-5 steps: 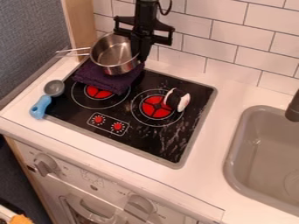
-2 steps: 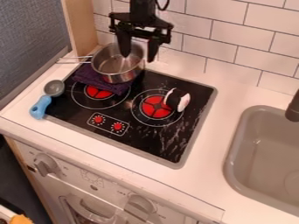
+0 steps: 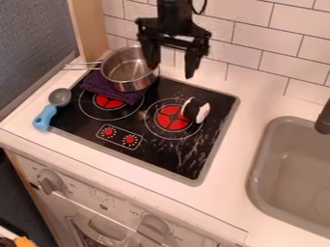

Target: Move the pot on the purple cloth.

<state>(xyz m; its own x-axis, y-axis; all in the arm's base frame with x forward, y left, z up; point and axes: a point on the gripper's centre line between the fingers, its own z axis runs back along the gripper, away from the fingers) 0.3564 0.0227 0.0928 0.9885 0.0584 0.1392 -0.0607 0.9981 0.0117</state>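
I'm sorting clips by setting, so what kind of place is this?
It looks like a toy kitchen: a stove with red burner rings, a grey sink beside it, and white tiles behind.

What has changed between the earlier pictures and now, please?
The pot has come down slightly onto the purple cloth. The gripper, which was closed at the pot's rim, has let go: its fingers have opened, and it has shifted toward the sink side. The cloth, the blue-handled scoop and the black-and-white object stayed put.
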